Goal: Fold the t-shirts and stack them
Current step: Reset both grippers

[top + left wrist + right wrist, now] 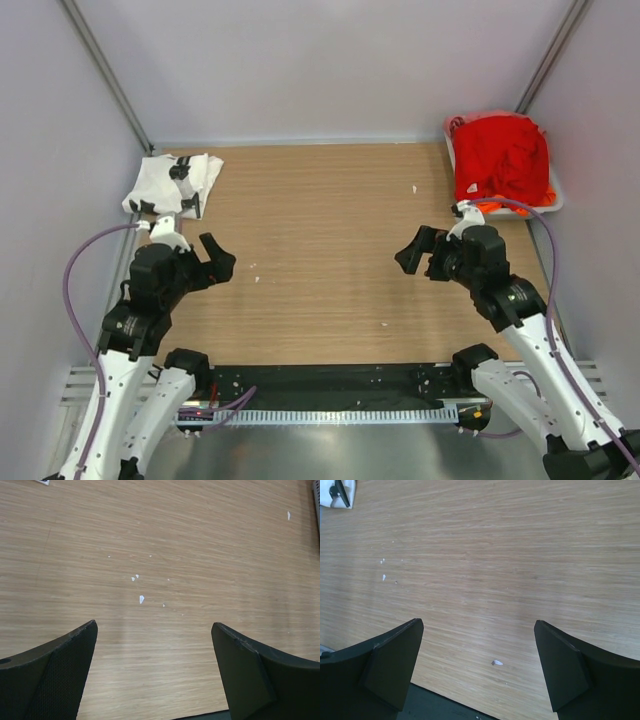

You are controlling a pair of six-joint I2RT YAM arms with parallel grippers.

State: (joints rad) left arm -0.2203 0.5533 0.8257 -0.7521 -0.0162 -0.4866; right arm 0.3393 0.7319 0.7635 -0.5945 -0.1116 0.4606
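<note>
A white t-shirt (173, 185) with small black marks lies folded at the table's far left corner; a corner of it shows in the right wrist view (337, 492). Red and orange t-shirts (500, 160) are heaped in a pale tub (552, 199) at the far right. My left gripper (217, 260) is open and empty above the bare wood at the near left; it shows in the left wrist view (155, 630). My right gripper (417, 252) is open and empty over the bare wood at the near right; it shows in the right wrist view (479, 630).
Small white flecks (141, 598) lie scattered on the wooden table top (320, 250). Grey walls close in the table on three sides. A black strip (330, 385) runs along the near edge between the arm bases.
</note>
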